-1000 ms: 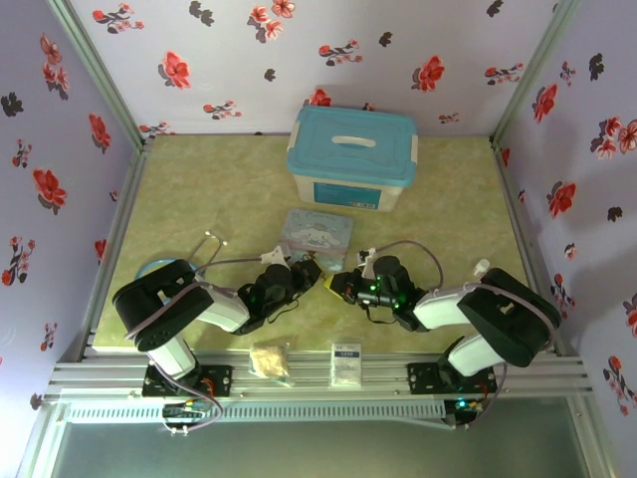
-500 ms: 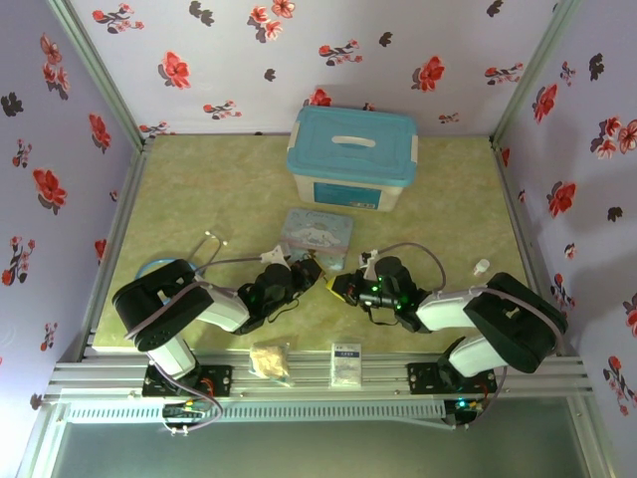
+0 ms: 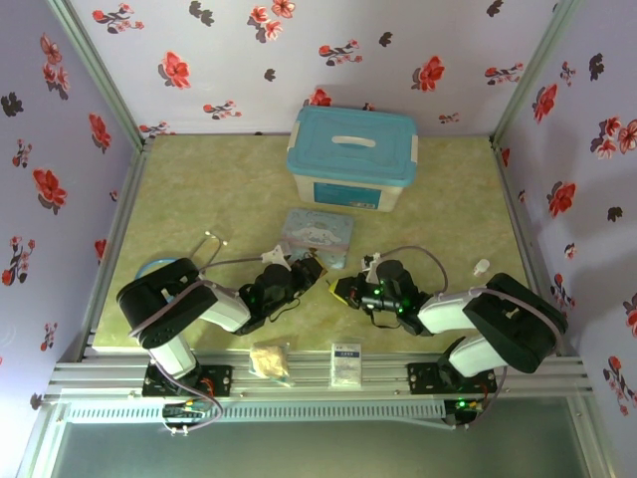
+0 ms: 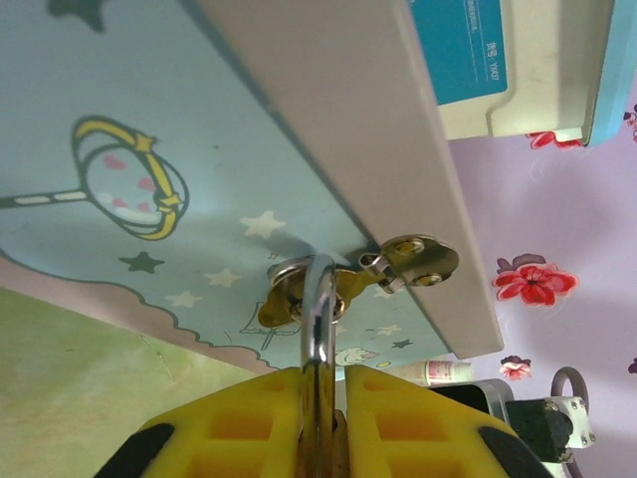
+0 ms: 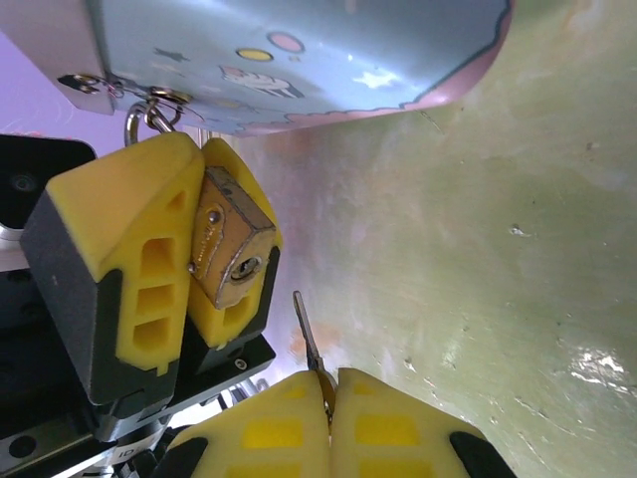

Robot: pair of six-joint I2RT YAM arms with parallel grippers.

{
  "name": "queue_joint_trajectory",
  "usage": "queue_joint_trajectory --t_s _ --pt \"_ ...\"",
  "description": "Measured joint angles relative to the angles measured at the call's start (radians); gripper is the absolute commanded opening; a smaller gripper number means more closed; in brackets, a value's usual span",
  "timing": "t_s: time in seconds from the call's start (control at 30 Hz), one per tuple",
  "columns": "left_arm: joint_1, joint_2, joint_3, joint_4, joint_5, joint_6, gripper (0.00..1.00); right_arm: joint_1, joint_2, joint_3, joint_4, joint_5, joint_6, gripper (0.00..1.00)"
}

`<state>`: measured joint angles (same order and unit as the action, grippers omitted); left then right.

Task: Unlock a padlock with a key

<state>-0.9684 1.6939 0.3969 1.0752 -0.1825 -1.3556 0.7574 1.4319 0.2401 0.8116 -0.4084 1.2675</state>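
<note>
Key (image 5: 307, 334) pinched in right gripper (image 5: 331, 390), jaws fully closed, thin tip protruding leftward. Padlock (image 5: 227, 254) clamped in left gripper (image 4: 320, 388), hanging off tin hasp (image 4: 413, 259), just left of key tip. Keyhole (image 5: 242, 267) faces it, key axis slightly off keyhole.

the key (image 5: 307, 337) has its bow buried between the right fingers (image 5: 269, 430) (blade pokes out).
</note>
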Motion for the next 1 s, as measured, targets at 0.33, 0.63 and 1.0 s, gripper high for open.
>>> queue_joint_trajectory --t_s 0.33,0.63,1.0 --pt "0.000 0.002 -0.001 0.014 -0.001 -0.001 0.00 -0.001 0.024 0.014 0.072 0.012 0.001 0.00" --pt "0.015 0.007 -0.001 0.016 -0.010 -0.005 0.00 -0.037 0.177 0.020 0.272 -0.039 0.043 0.00" --pt "0.016 0.009 0.002 0.017 -0.008 -0.012 0.00 -0.083 0.318 0.009 0.486 -0.123 0.092 0.00"
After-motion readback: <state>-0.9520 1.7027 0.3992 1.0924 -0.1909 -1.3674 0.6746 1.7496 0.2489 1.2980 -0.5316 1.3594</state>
